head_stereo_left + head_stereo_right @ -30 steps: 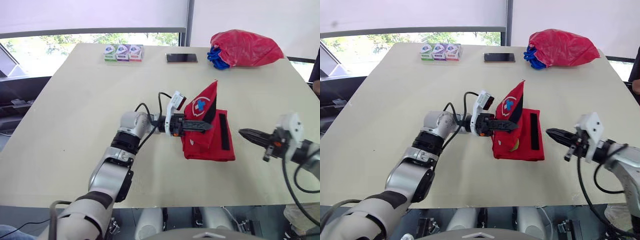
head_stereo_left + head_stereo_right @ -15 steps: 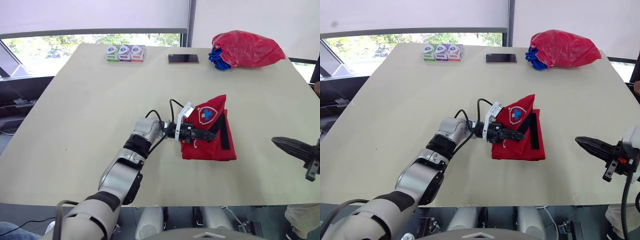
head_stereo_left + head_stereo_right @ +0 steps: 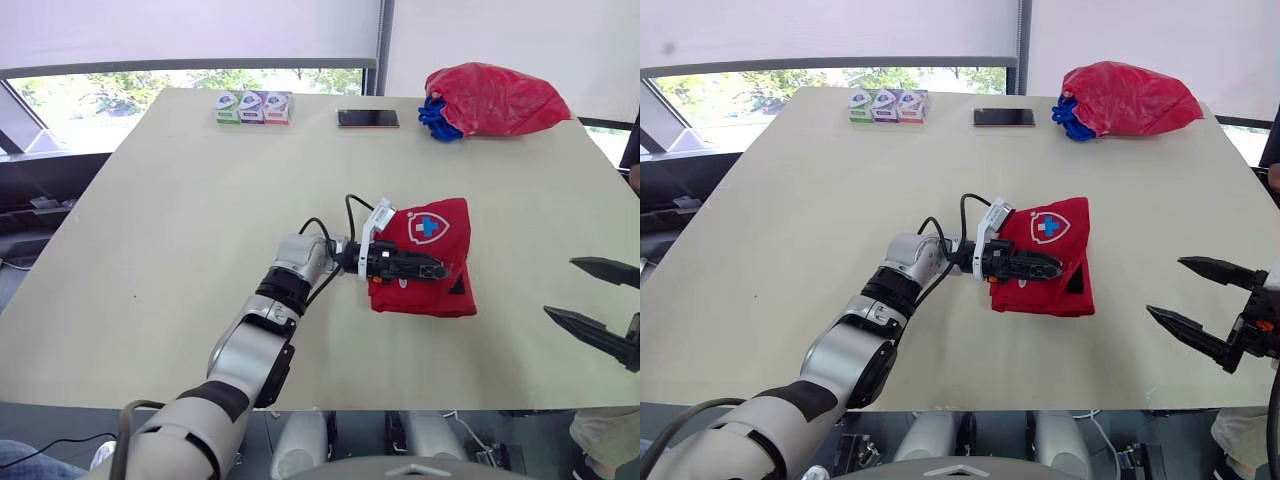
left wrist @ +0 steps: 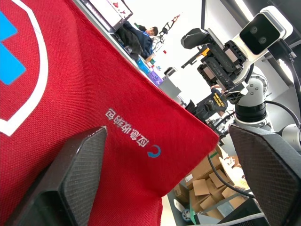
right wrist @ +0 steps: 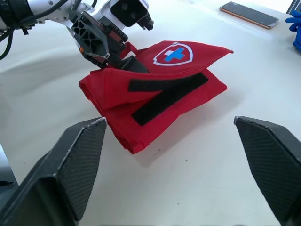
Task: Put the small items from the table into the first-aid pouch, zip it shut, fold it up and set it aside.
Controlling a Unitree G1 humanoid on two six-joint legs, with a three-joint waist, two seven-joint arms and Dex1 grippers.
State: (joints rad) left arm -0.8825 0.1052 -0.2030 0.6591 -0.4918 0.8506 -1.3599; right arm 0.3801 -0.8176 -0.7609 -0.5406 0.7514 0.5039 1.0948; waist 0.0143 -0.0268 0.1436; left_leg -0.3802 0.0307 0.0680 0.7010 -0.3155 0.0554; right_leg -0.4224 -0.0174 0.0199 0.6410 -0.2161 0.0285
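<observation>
The red first-aid pouch (image 3: 450,250) lies folded on the middle of the table, its white and blue cross emblem (image 3: 428,225) facing up. My left gripper (image 3: 1055,267) reaches from the left to the middle of the pouch, fingers pointing right along the fabric. In the left wrist view its fingers (image 4: 70,174) stand wide apart, with red cloth lying between them, so it is open. My right gripper (image 3: 1165,287) hovers open over the table's near right corner, well clear of the pouch. The right wrist view shows the pouch's black strips (image 5: 164,89).
Three small boxes (image 3: 253,106) stand in a row at the far edge, a phone (image 3: 368,118) beside them. A red plastic bag (image 3: 495,97) with blue material under it sits at the far right. A dark sleeve (image 3: 632,140) shows at the right edge.
The pouch's raised flap has come down part way over the rest. Both grippers have gone from shut to open. The right gripper has drawn back to the right.
</observation>
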